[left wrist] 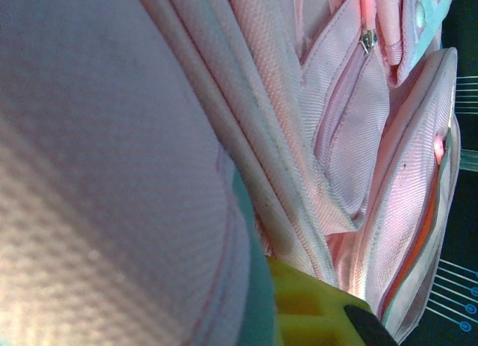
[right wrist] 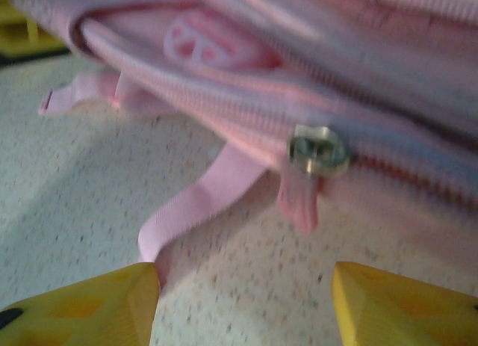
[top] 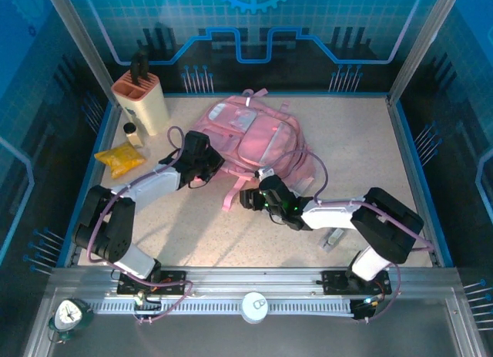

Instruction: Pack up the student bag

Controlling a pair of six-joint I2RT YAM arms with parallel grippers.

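The student bag (top: 254, 137), a large pink backpack, lies flat in the middle of the table. My left gripper (top: 206, 161) is at its left edge. In the left wrist view pink fabric with teal trim (left wrist: 250, 241) is pressed against one yellow finger (left wrist: 314, 309), and the gripper (left wrist: 261, 305) is shut on that edge of the bag. My right gripper (top: 258, 197) sits at the bag's near edge, by the loose straps. It (right wrist: 245, 309) is open and holds nothing. Just beyond its fingertips is the metal zip slider (right wrist: 317, 150) with its pink pull tab (right wrist: 299, 200).
A beige holder with dark handles (top: 141, 101), a small bottle (top: 132, 133) and a yellow packet (top: 119, 158) stand at the back left. A pink strap (right wrist: 194, 211) trails over the speckled tabletop. A small grey item (top: 333, 239) lies near the right arm's base.
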